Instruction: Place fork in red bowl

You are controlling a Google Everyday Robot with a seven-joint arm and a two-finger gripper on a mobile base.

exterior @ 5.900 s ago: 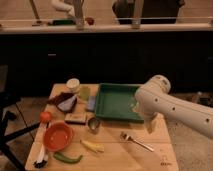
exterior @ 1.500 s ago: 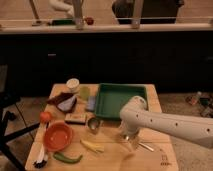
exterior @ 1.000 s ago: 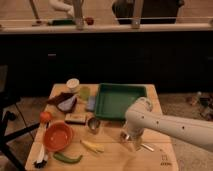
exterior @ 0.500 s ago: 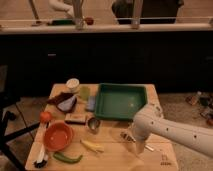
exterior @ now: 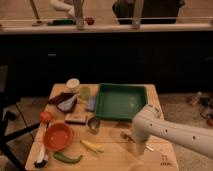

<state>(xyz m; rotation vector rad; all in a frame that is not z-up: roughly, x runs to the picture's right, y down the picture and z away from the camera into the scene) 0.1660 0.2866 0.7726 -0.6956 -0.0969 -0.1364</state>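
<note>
The gripper hangs low over the near edge of the wooden table, below the white arm that reaches in from the right. We read its fingers as spread wide, with nothing held between them. Just beyond it lies the fork, flat on the table and slanting from far-left to near-right, its middle covered by the arm. To the left of the fork we note a small metal cup and, nearer, a yellow banana-like item. The red bowl sits well to the left of the fork, near the table's left edge, with a green pepper just near of it. The green tray occupies the far middle of the table, and a dark red and white dish lies to its left.
</note>
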